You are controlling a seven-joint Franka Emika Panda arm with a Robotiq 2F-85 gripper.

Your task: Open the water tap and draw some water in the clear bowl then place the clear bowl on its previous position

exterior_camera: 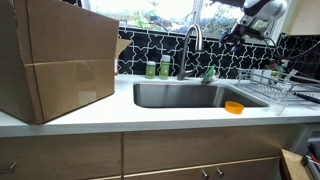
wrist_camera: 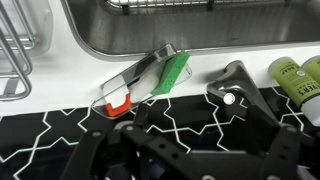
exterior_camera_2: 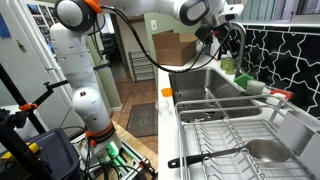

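Observation:
The water tap [exterior_camera: 192, 42] is a tall steel gooseneck behind the sink, with its spout arched over the basin. In the wrist view its dark base and handle [wrist_camera: 232, 90] lie just ahead of my fingers. A see-through bowl shape, seemingly the clear bowl [exterior_camera: 269, 86], stands on the counter beside the sink by the wire rack. My gripper [exterior_camera: 245, 25] hangs high above the counter behind the sink, beside and above the tap; it also shows in an exterior view [exterior_camera_2: 226, 38]. In the wrist view its dark fingers [wrist_camera: 190, 150] are spread apart with nothing between them.
A steel sink [exterior_camera: 185, 95] sits in the white counter. A small orange dish [exterior_camera: 234, 107] sits at its front edge. Two green bottles [exterior_camera: 158, 68] and a green sponge [wrist_camera: 172, 70] stand behind it. A wire dish rack [exterior_camera_2: 240, 140] and a large cardboard box [exterior_camera: 60, 60] flank the sink.

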